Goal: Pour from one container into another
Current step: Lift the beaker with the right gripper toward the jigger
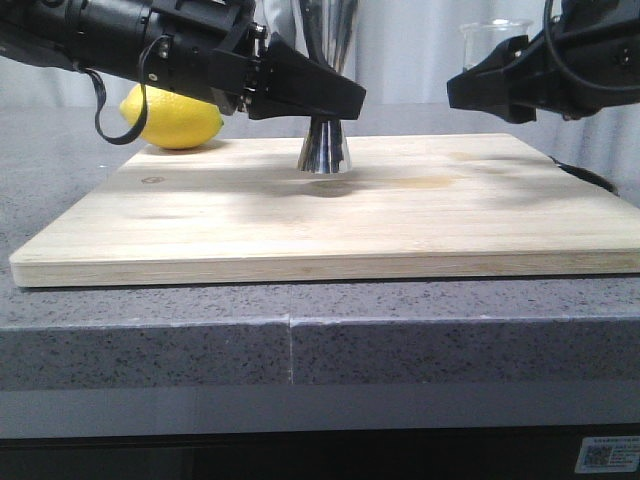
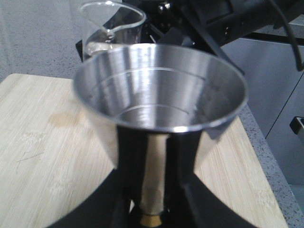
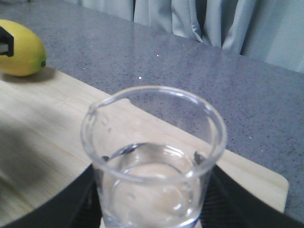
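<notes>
I am holding the left gripper (image 1: 335, 100) clamped on the waist of the jigger (image 1: 323, 150), which is held upright just above the wooden board (image 1: 330, 215), towards its far side and left of centre. My right gripper (image 1: 475, 90) is closed around the glass beaker (image 3: 154, 156), carrying it upright, raised off the board, to the right of the jigger and apart from it. Clear liquid is showing in it.

I judge the main risk to be pouring before the lip is sitting over the jigger's mouth, which would spill onto the board. Bumping the beaker against the steel rim could chip the glass. The board's near half is lying open; the lemon (image 1: 172, 118) is sitting at the far left.
</notes>
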